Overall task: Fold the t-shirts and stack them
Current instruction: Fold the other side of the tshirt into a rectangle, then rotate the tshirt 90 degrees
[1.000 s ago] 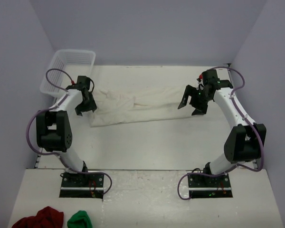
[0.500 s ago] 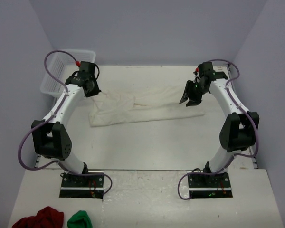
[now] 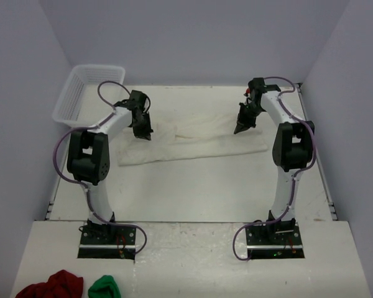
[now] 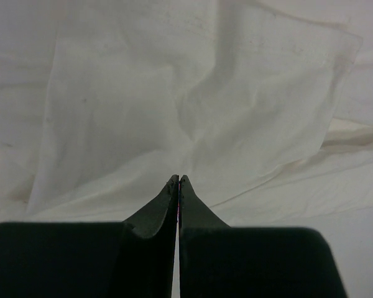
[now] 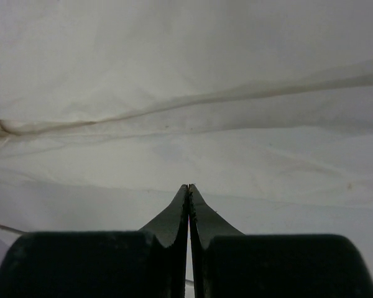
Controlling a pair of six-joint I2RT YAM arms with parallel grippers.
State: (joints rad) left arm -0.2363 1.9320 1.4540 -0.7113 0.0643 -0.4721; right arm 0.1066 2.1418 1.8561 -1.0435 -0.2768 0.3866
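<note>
T-shirt [image 3: 193,141] is lying as a long off-white strip across the far half of the table [image 3: 193,192], folded lengthwise and rumpled, its left end near the white basket [image 3: 81,93] at the far-left corner.

Over that left end the left gripper [image 3: 144,131] is pointing down with its jaws pressed together. In the left wrist view its fingertips [image 4: 171,189] are meeting above a creased flap of cloth, and I cannot tell whether any fabric is caught between them. That is where the first risk is sitting — if the tips are closing on nothing, or on the top layer only, a lift is likely going to leave the shirt on the table, or peel the fold open instead of carrying it.

Toward the right end the right gripper [image 3: 241,128] is likewise standing closed over the shirt. In the right wrist view its tips are coming together above a long fold line, with the same doubt about a hold.

Should one side be gripping and the other not, the strip is probably going to swing and twist, dragging crooked across the table — and a skewed fold is going to make a poor base for stacking. Pulling the two ends apart too hard could also be tugging the soft cotton out of a shallow pinch.
</note>
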